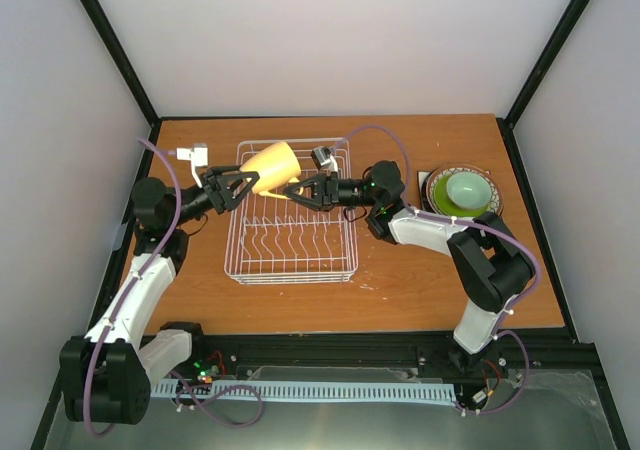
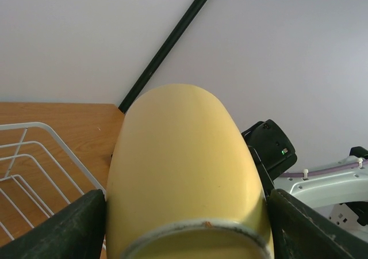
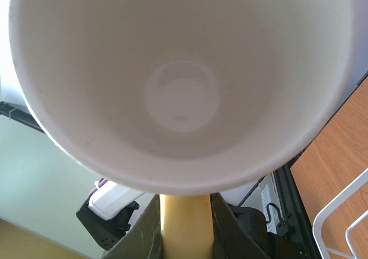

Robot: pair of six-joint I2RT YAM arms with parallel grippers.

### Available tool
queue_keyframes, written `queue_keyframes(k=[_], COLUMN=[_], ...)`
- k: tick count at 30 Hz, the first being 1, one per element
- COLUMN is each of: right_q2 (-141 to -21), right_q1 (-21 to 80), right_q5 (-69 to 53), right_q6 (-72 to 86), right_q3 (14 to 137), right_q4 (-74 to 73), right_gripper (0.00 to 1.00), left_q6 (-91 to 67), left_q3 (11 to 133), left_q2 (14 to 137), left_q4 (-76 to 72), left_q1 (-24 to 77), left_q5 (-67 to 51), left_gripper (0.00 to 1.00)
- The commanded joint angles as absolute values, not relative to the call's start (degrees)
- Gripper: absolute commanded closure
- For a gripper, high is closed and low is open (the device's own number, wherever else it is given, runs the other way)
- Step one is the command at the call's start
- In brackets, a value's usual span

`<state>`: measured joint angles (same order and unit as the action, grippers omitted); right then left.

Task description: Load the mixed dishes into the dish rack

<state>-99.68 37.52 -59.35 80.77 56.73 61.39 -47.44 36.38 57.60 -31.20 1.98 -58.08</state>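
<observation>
Currently handing over the yellow cup, up in the air above the far end of the rack, near the worktop's far edge and touching no wire. Pinching its handle tight in the right gripper, mouth turned toward that wrist. Flanking its body with the left gripper, fingers at both sides of the wall; cannot tell whether pressing or only brushing. Counting this as an early step, with nothing seen in the rack and the bowl and stacked plates off near the worktop's right edge. Next, probably: clamp the left side firmly before letting go on the right, then lower and set the cup among the prongs, mouth down if possible. Watch for slipping on the smooth round wall.
</observation>
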Motion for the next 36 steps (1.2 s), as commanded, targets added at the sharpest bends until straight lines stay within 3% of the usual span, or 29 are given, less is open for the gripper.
queue_keyframes(k=[1,4,9,16,25,36], right_q2=[-100.25,-100.54,-100.89,-101.13,-100.92,-102.07], right_q1=[38.47,38.41,38.15,37.32,36.03,35.25], right_q5=[-58.50,-58.32,-58.00,-57.60,-57.31,-57.30], right_q6=[77.63,77.35,77.16,77.31,77.24,77.37], right_q3=[59.36,59.15,58.71,58.15,55.68,53.88], right_q4=[62.90,62.75,62.96,63.57,64.68,66.39], right_gripper=[0.95,0.91,0.72,0.70,0.56,0.55], left_q6=[-46.21,-44.16,-39.66,-36.65,-30.97,-27.20], left_q3=[39.97,41.51,44.68,46.38,50.29,53.89], left_q2=[57.70,57.94,57.67,57.66,58.38,61.35], left_q4=[-30.49,-27.08,-20.28,-15.83,-8.07,-3.83], left_q1=[2.90,2.88,2.88,2.90,2.90,2.90], left_q5=[-60.20,-60.17,-59.60,-58.96,-56.91,-55.02], left_gripper=[0.96,0.99,0.99,0.99,0.99,0.99])
